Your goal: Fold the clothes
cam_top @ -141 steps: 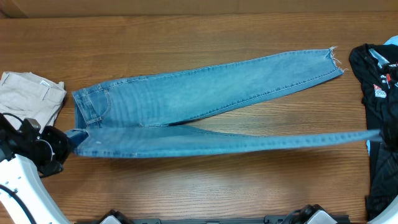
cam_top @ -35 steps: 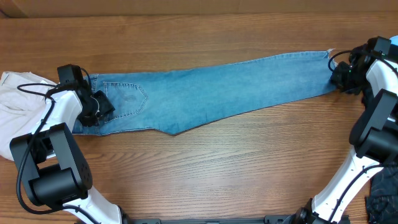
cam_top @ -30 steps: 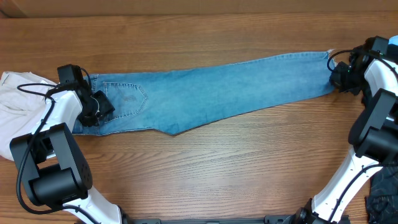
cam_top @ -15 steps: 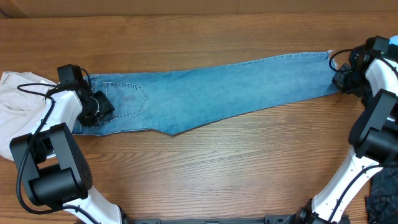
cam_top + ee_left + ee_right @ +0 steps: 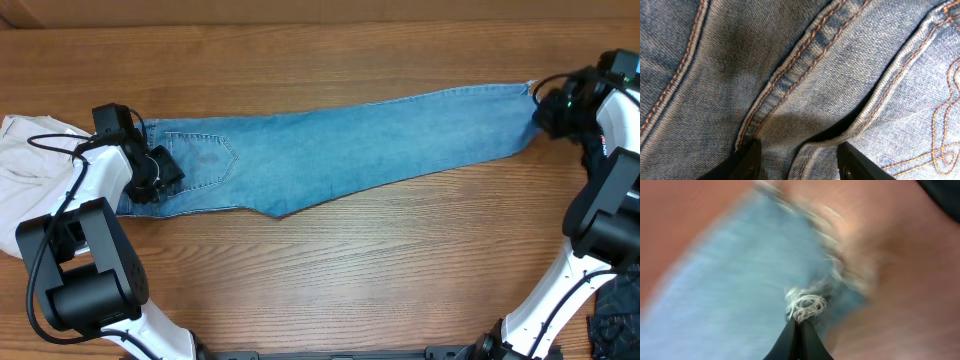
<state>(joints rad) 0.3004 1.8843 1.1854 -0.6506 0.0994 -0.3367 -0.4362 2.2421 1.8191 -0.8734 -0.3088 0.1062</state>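
Jeans (image 5: 340, 150) legs stacked, crosswise folds left; left gripper (image 5: 797, 148) spread on waist, left edge; right gripper (image 5: 799, 326) pinches hem.

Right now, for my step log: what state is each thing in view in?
jeans: folded lengthwise, lying flat, back pocket up.
left gripper: open, fingers astride a denim ridge at the waist end.
right gripper: shut, frayed hem threads at its tip.
cream-white trousers: crumpled, not folded.
black garment: mostly out of frame, state unclear.
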